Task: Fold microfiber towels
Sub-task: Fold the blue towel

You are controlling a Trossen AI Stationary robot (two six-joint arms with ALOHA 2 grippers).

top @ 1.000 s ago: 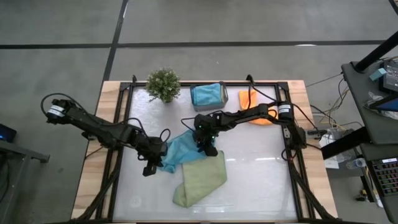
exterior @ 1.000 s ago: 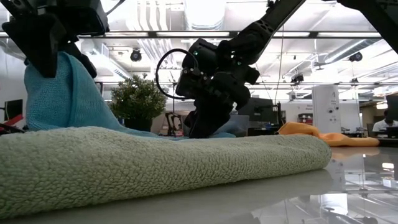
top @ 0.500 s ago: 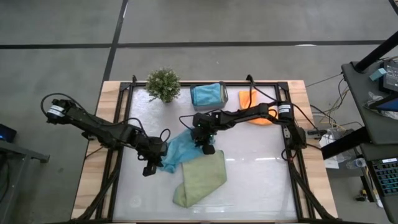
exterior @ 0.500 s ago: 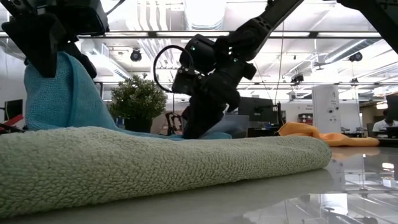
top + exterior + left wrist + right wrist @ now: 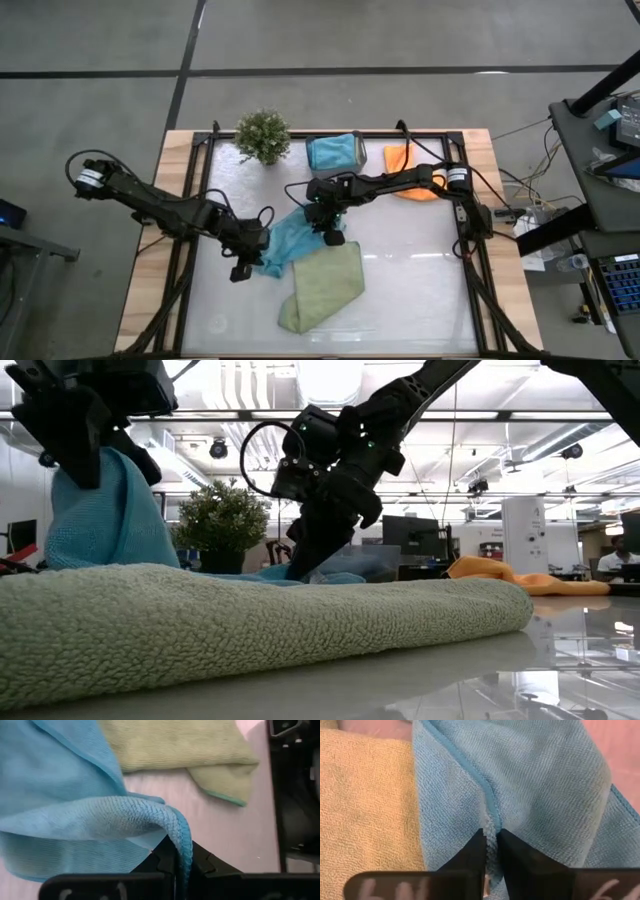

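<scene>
Teal-blue towel (image 5: 291,238) rumpled, lifted at 2 edges, L & R jaws each clamped on it.

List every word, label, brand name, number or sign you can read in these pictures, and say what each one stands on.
None: no readable text on the teal-blue towel, light green towel, orange towel, bin or potted plant.
Screens in the room behind the table in the low view: too small to read.

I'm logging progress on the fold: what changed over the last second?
The right gripper, pinching the teal towel, rose slightly and edged toward the table's far side, drawing its edge along. The left gripper kept its pinch in place. Green towel, orange towel, bin and plant stayed put.
</scene>
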